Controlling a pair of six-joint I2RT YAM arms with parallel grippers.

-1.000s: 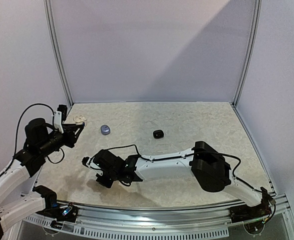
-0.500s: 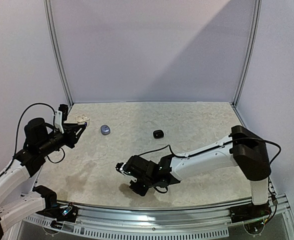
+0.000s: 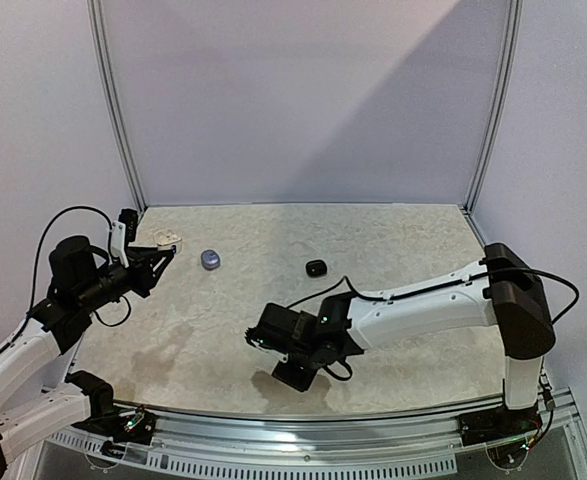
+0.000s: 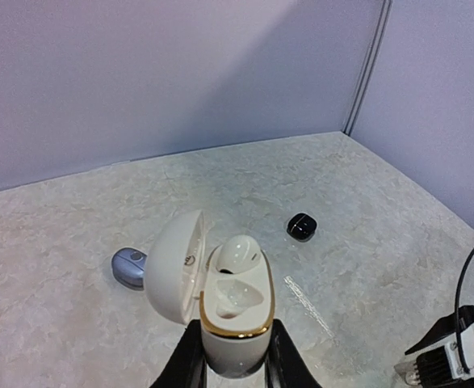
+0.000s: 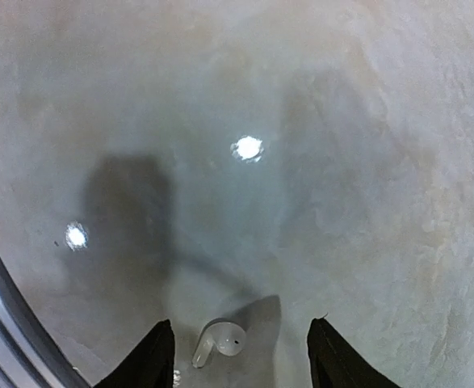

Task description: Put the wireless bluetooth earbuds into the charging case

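While my left gripper (image 4: 235,356) is clamping the gold-rimmed white case (image 4: 232,327), one white earbud (image 4: 238,250) inside it, my right gripper (image 5: 241,356) is hovering open around the loose earbud (image 5: 220,341).

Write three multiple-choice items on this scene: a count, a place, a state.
1. Earbuds seated in the white charging case: A none; B one; C two.
2. The loose white earbud lies: A in the case; B on the table; C in mid-air.
3. The right gripper is: A open; B shut on the earbud; C shut empty.
Answers: 1 B, one slot is filled and one is bare; 2 B, it rests on the table; 3 A, its fingers stand apart on either side of the earbud.
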